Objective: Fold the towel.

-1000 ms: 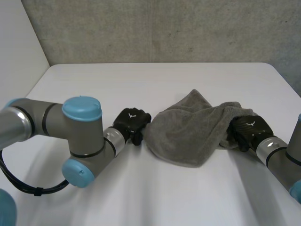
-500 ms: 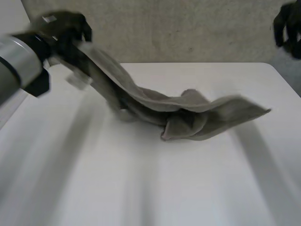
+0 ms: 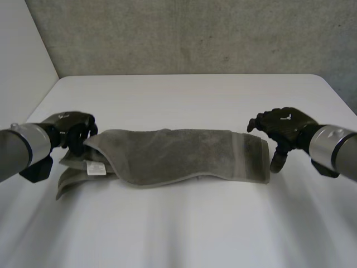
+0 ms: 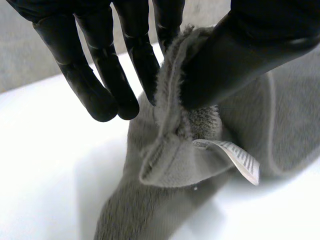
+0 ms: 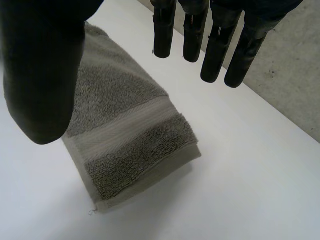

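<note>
white table (image 3: 184,229), grey concrete wall (image 3: 195,33) behind towel | towel (image 3: 178,156) lies lengthwise mid-table | left hand (image 3: 75,129) pinches towel's end by label (image 4: 235,157) | right hand (image 3: 284,125) spread, just off towel's other end

- This looks like a robot lab or test room rather than a home.
- Two machine arms, the left arm (image 3: 19,151) and the right arm (image 3: 334,146), reach in over the table from either side, metal-grey with black parts at their ends.
- The table (image 3: 184,229) is a plain white bench top, smooth and unmarked.
- Behind it stands a bare grey concrete wall (image 3: 195,33), rough and unpainted.
- A flat white panel (image 3: 22,61) closes off the left side, like a screen round a test cell.
- A grey towel (image 3: 184,156) lies on the bench, an ordinary household thing set among machinery.
</note>
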### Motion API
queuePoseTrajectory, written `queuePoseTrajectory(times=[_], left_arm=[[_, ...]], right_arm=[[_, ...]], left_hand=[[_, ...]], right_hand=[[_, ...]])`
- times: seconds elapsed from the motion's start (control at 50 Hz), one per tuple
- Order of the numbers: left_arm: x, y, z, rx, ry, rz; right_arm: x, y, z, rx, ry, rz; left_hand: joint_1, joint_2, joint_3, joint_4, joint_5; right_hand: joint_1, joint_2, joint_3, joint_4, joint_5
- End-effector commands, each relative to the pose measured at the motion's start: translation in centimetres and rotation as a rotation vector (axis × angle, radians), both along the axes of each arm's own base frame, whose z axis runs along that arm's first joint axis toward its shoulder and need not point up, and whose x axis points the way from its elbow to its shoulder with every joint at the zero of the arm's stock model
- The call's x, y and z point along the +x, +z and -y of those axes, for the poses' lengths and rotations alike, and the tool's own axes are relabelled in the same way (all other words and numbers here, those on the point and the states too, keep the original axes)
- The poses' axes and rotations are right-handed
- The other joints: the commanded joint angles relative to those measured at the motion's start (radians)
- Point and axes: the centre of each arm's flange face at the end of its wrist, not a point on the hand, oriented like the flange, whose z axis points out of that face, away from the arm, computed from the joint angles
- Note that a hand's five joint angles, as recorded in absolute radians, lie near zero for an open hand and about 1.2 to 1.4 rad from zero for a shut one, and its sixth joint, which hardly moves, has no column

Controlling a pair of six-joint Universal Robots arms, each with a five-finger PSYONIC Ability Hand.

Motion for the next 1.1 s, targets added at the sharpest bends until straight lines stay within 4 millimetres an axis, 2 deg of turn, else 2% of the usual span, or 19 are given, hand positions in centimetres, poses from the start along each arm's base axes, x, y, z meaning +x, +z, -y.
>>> queuePoseTrajectory(times=[0.02, 0.06, 0.1, 0.24, 0.36, 0.62, 1.1], left_arm=[[0.8, -1.3, -0.2, 0.012, 0.019, 0.008], [1.0, -1.6, -0.1, -0.008, 0.028, 0.005], [1.0, -1.8, -0.1, -0.017, 0.028, 0.004], [0.8, -2.5, 0.0, -0.051, 0.022, -0.004], [0.5, -4.0, -0.1, -0.056, 0.016, -0.006], [0.6, -5.2, 0.0, -0.072, 0.022, -0.011], [0.2, -5.8, -0.5, -0.082, 0.007, -0.015]], right_arm=[[0.7, -3.3, -0.8, -0.031, 0.015, 0.007], [0.5, -4.8, -1.1, -0.027, 0.005, 0.006], [0.5, -5.4, -1.3, -0.023, -0.004, 0.015], [0.5, -6.9, -1.7, -0.035, -0.003, 0.023], [0.5, -8.3, -1.3, -0.022, -0.002, 0.011], [0.6, -11.1, 0.5, -0.078, 0.003, -0.011], [1.1, -11.3, 2.9, -0.193, 0.007, -0.004]], left_hand=[[-0.257, -0.312, -0.342, -0.324, -0.483], [-0.607, -0.662, -0.692, -0.674, -0.834], [-0.697, -0.752, -0.782, -0.763, -0.923], [-0.706, -0.761, -0.791, -0.773, -0.933], [-0.703, -0.758, -0.788, -0.77, -0.93], [-0.697, -0.753, -0.783, -0.764, -0.924], [-0.709, -0.764, -0.794, -0.776, -0.936]], right_hand=[[-0.037, -0.057, -0.055, -0.034, 0.004], [-0.014, -0.034, -0.031, -0.011, 0.028], [0.01, -0.011, -0.008, 0.013, 0.051], [0.057, 0.036, 0.039, 0.06, 0.098], [0.057, 0.036, 0.039, 0.06, 0.098], [0.148, 0.127, 0.13, 0.151, 0.189], [0.356, 0.336, 0.339, 0.359, 0.398]])
